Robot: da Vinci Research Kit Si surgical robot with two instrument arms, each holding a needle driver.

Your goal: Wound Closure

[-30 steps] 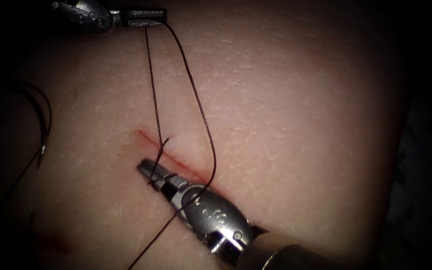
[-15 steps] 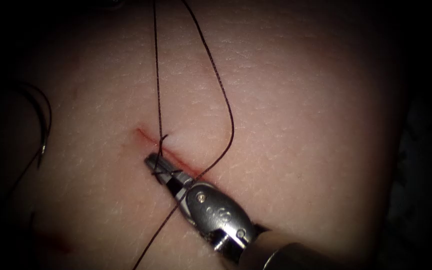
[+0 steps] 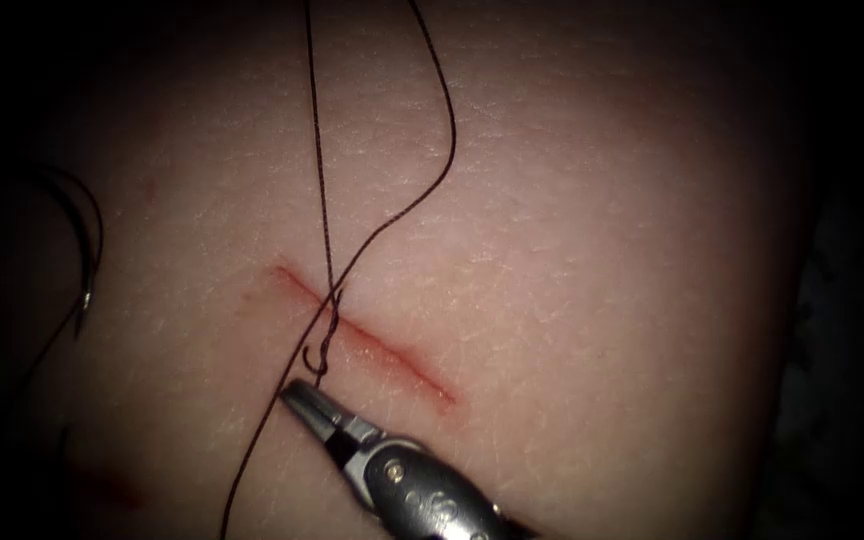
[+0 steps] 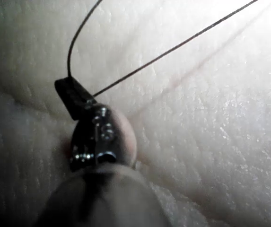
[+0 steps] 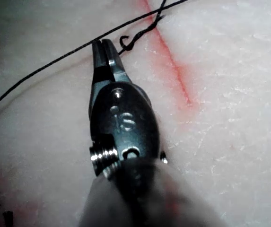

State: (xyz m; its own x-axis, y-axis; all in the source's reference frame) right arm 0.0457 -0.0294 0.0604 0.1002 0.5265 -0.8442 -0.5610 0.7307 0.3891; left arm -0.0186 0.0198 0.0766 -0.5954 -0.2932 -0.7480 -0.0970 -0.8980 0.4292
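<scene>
Left steel needle driver [image 4: 74, 97] clamped on dark thread [image 3: 320, 200]; right driver [image 3: 297, 395] jaws slightly open, empty, beside red cut [image 3: 372, 340]; curved needle [image 3: 87, 270] lying free on pale tissue [image 3: 602, 250], far left.

Left tool [image 4: 74, 98] lies close over pale tissue [image 4: 211, 142], jaws closed on the thread [image 4: 173, 48]. Two strands leave the jaws: one curves up and away from the tip, the other runs straight and taut off to the side, well clear of the tool's body, a faint shadow beneath it.
</scene>
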